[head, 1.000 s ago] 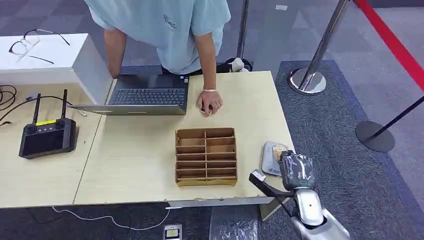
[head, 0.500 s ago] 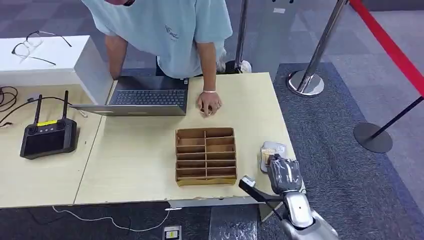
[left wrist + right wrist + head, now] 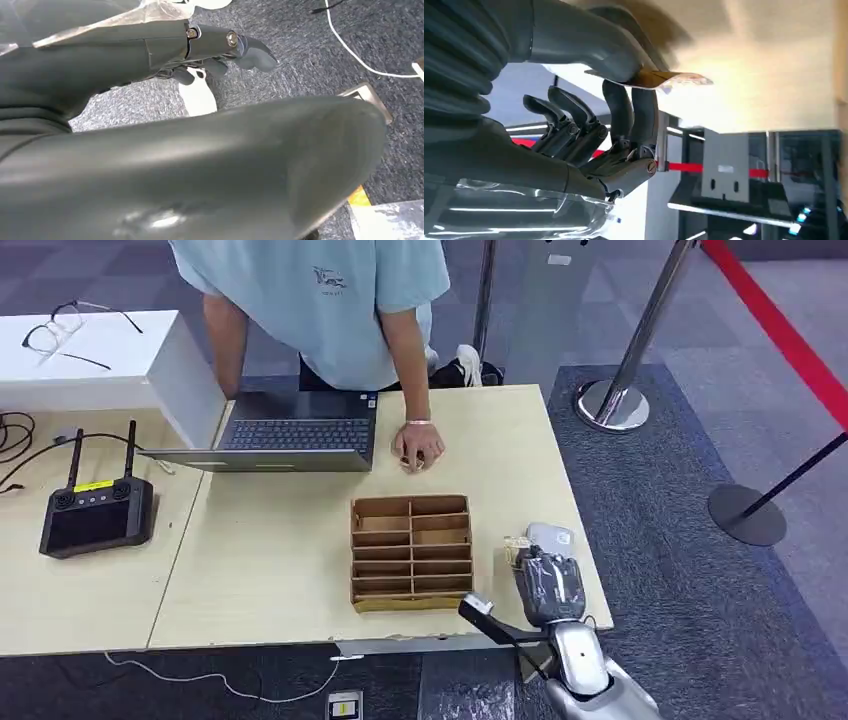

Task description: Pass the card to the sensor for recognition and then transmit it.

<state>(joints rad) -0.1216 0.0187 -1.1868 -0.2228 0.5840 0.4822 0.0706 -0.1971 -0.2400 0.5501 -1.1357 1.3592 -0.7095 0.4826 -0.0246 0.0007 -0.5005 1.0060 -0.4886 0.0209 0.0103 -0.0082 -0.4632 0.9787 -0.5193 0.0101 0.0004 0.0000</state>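
Observation:
My right hand hovers over the table's near right corner and pinches a tan card between thumb and fingers. In the right wrist view the card sticks out flat from under the thumb, with the other fingers curled below it. The grey-white sensor pad lies on the table just beyond the hand, its far end showing. My left hand hangs beside my body over the carpet with nothing in it.
A wooden slotted organizer stands just left of my right hand. A person leans over the far edge, one hand resting on the table beside a laptop. A remote controller lies at far left. Stanchion bases stand on the right.
My right hand has carried the card leftward and nearer, off the sensor pad toward the organizer, covering the pad's near part. The person has shifted slightly.

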